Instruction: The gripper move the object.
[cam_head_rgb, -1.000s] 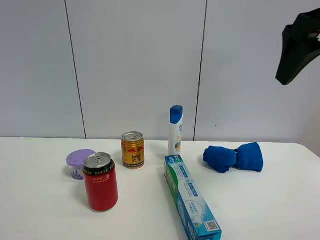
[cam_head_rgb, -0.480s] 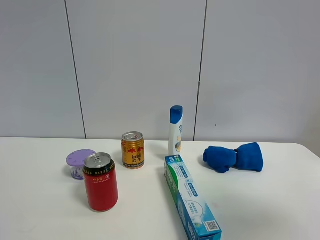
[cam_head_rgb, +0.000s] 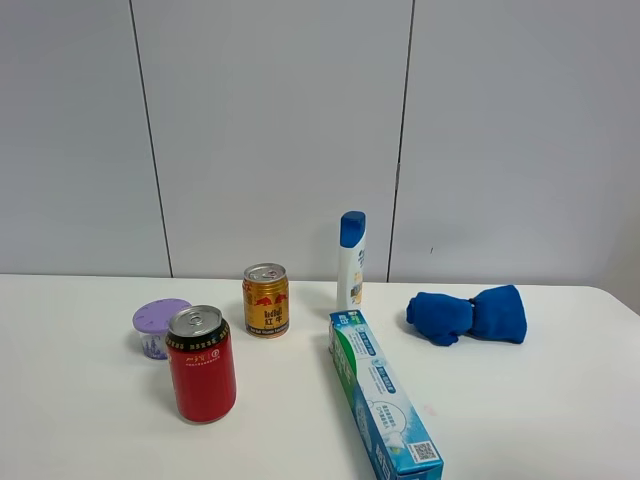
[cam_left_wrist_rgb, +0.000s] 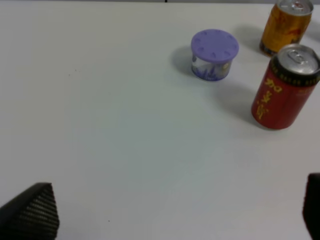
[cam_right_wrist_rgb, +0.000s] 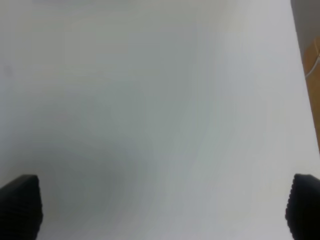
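The white shampoo bottle with a blue cap stands upright at the back of the table, behind the toothpaste box. No arm or gripper shows in the exterior high view. In the left wrist view my left gripper is open and empty, its fingertips wide apart over bare table. In the right wrist view my right gripper is open and empty, its fingertips wide apart over bare white table. The bottle is out of both wrist views.
A long toothpaste box lies in front of the bottle. A blue cloth bundle lies to its right. A gold can, a red can and a purple-lidded jar stand at the left. The table's right edge shows in the right wrist view.
The black arm part at the upper right of the exterior high view one second ago has left the view. The objects on the table have not moved.
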